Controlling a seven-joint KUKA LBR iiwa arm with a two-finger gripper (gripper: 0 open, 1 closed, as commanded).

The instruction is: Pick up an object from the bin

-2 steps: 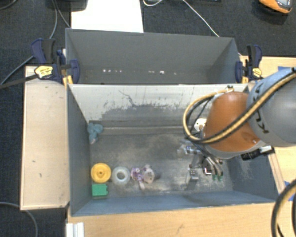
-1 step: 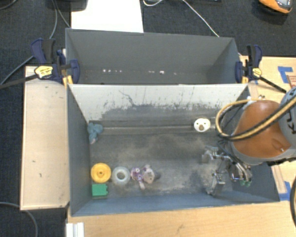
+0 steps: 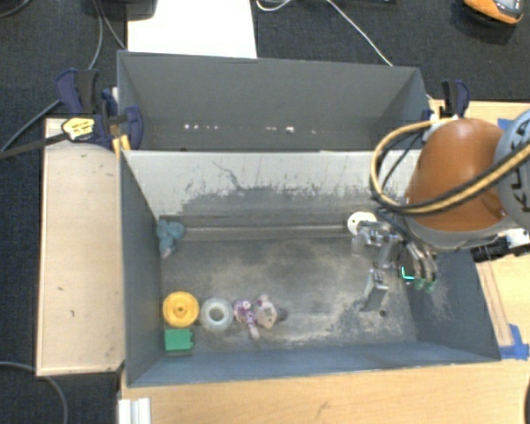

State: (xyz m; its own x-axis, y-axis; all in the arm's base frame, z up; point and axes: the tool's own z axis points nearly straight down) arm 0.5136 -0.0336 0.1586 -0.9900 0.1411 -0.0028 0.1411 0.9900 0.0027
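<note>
My gripper (image 3: 373,302) hangs low over the bare floor in the right half of the bin, and nothing shows at its tip. The nearest loose thing is a small purple and white object (image 3: 257,314) on the floor to its left, near the front wall. Beside that lies a clear tape roll (image 3: 216,314). Just behind the gripper's body shows a small white piece (image 3: 360,223); I cannot tell whether it is loose.
In the front left corner sit a yellow round disc (image 3: 180,308) and a green block (image 3: 178,339). A blue-grey lump (image 3: 169,234) lies at the back left. The arm with its orange cover and cables reaches in over the right wall.
</note>
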